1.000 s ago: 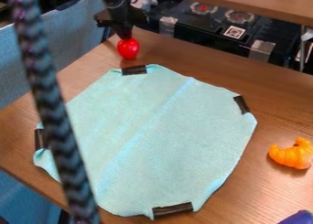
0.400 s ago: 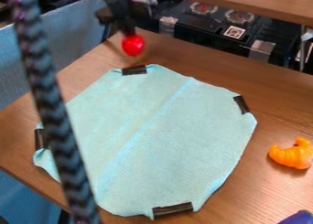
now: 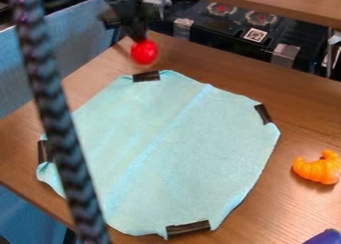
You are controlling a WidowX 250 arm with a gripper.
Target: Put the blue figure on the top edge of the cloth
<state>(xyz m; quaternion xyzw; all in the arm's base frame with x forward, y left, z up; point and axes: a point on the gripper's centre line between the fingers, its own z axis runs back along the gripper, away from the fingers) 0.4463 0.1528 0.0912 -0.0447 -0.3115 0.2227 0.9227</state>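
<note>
Well, the tool, pinched on the red ball, went up a bit and dipped again, just past the top edge of the cloth. The bluish-purple figure sits beyond the cloth's bottom right side, so this likely doesn't help it yet.

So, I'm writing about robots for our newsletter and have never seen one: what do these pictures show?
One fixed camera took them all, looking down at a slant on a wooden table. The black robot arm enters from the top; its end effector, the grasping part, appears to hold a round red thing near the table's far edge. A pale blue cloth lies there with dark tape at its edges. Right of it sits a curved orange piece; a bluish-purple thing pokes in at lower right. A dark patterned strand crosses the left side.
</note>
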